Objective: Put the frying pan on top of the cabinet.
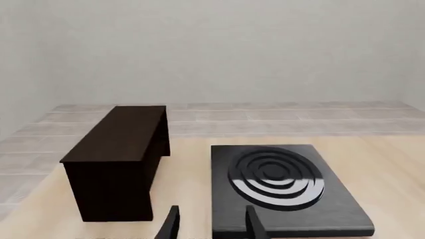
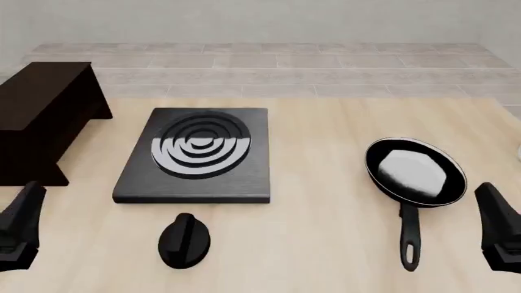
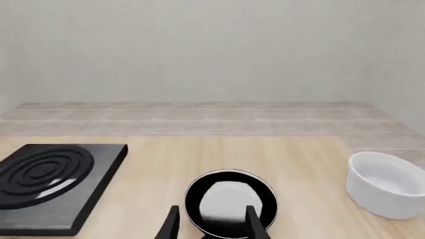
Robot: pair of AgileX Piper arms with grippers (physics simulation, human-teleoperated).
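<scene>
The frying pan [image 2: 415, 170] lies on the table at the right, glossy black with a pale inside, its long handle [image 2: 409, 235] pointing toward the near edge. It also shows in the right wrist view [image 3: 230, 201], just beyond my right gripper [image 3: 211, 224], whose fingers stand apart with nothing between them. The dark brown cabinet [image 2: 39, 107] stands at the far left with a bare flat top; the left wrist view shows it too [image 1: 119, 149]. My left gripper [image 1: 211, 225] is open and holds nothing, low at the near left [image 2: 21, 229]. The right gripper [image 2: 501, 229] is at the near right.
A flat black stove plate [image 2: 197, 155] with concentric rings lies mid-table. A small black round knob [image 2: 185, 240] sits in front of it. A white bowl [image 3: 385, 184] stands to the right of the pan, near the table's right edge.
</scene>
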